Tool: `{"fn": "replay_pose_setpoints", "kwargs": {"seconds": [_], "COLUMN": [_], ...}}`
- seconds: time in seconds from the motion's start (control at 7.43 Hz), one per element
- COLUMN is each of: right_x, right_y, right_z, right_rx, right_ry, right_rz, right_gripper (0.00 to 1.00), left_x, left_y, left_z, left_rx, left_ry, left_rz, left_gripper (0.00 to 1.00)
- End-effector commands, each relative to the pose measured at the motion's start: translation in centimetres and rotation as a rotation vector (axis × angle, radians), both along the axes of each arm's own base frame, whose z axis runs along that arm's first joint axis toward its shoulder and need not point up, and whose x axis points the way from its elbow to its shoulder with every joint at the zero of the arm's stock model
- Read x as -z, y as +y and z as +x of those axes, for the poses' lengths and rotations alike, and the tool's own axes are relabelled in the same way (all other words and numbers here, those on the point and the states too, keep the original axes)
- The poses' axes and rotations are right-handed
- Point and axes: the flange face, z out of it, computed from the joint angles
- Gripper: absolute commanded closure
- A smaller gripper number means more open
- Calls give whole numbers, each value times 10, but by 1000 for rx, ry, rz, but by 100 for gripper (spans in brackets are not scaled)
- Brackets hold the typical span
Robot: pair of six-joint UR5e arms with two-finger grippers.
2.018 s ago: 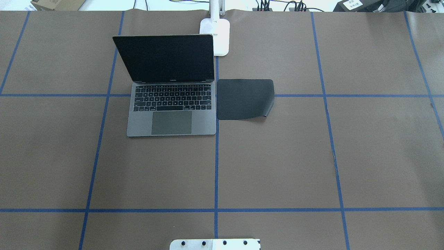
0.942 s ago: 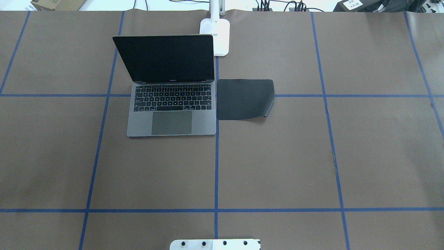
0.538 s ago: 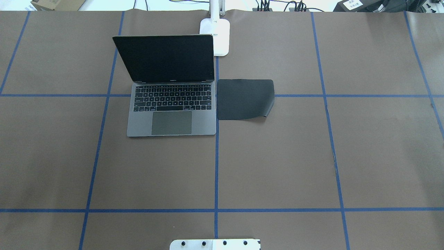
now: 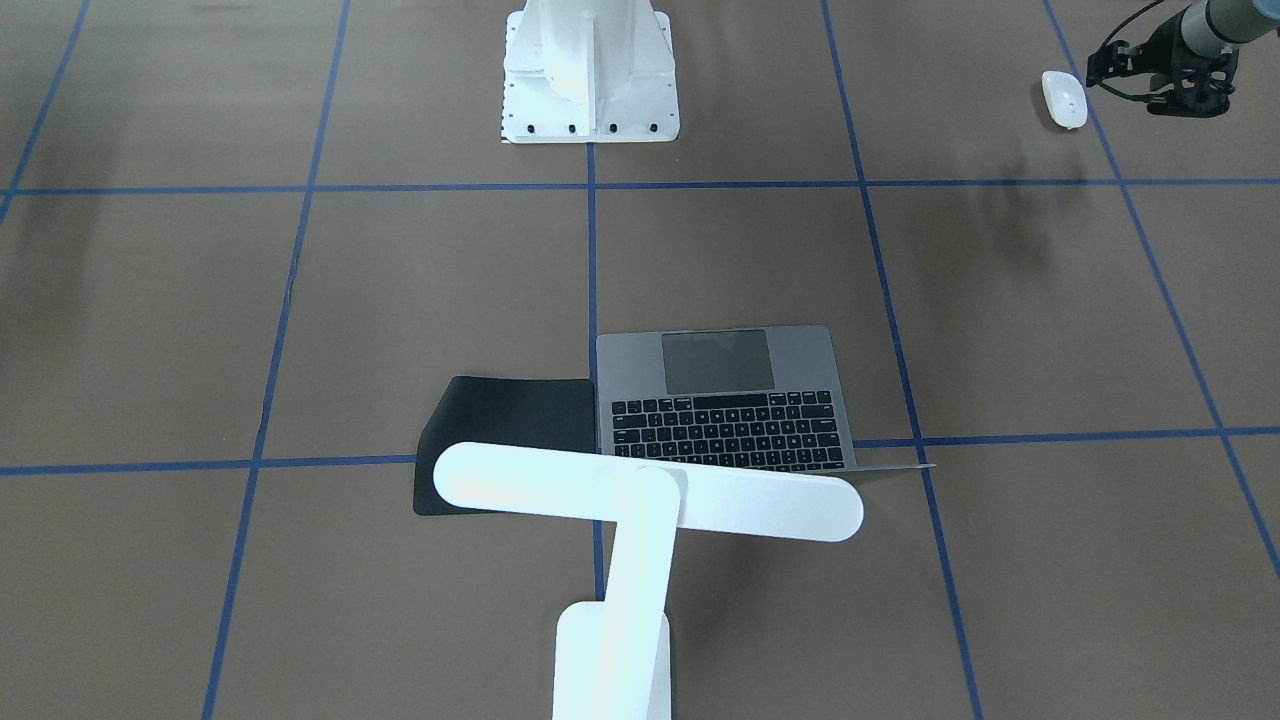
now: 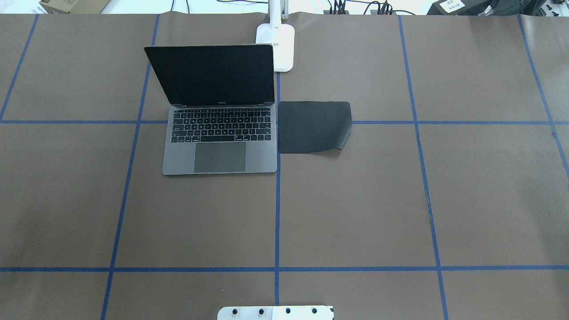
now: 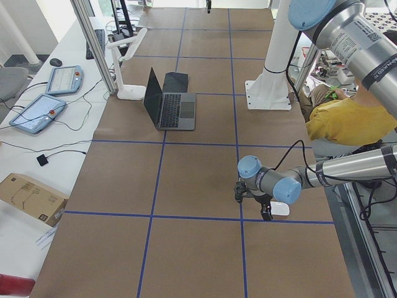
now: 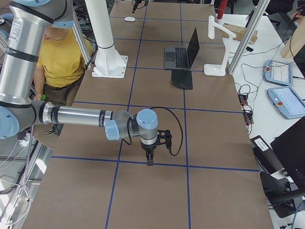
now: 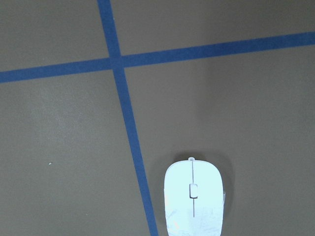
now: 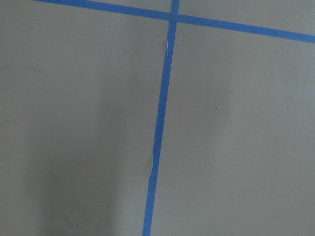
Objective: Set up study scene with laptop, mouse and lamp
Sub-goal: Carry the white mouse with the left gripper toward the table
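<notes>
Laptop (image 5: 220, 129): open, screen dark, at the far middle of the table.
Black mat (image 5: 313, 126): flat against its right side.
Lamp (image 4: 640, 500): behind both, its head raised clear of them.
Mouse (image 8: 193, 199): well apart, at the robot's near left, beside a tape line.
Left gripper (image 6: 265, 213): above and beside the mouse; fingers wide open.
Right gripper (image 7: 150, 157): over bare table; likewise wide open.

The right arm (image 7: 76, 116) is silver tubing with pale-blue joint caps — a black cable (image 7: 177, 129) loops beside its wrist. The white pedestal (image 4: 590, 70) carries dark bolts.
</notes>
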Motion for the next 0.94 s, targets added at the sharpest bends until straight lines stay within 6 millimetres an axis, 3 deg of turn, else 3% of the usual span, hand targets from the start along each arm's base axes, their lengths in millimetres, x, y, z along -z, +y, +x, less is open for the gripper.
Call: {"fn": "replay_pose_setpoints", "kwargs": {"seconds": [0.0,0.27,0.54,0.67,0.81], "right_x": [2,2,2,3,2], "right_y": [-1,-1,-1,-1,-1], "right_z": [0,0,0,0,0], "right_rx": [0,0,0,0,0], "right_ry": [0,0,0,-1,0], "right_rz": [5,5,5,7,5], "right_gripper": [0,0,0,0,0], "left_x": [5,4,14,14,1], "left_y": [4,6,19,23,30], "left_z": [4,7,41,44,45], "left_rx": [44,55,37,11,-20], "left_ry": [33,31,4,18,-7], "left_rz": [-47,-62,-123,-115,-117], "left_gripper": [0,0,0,0,0]}}
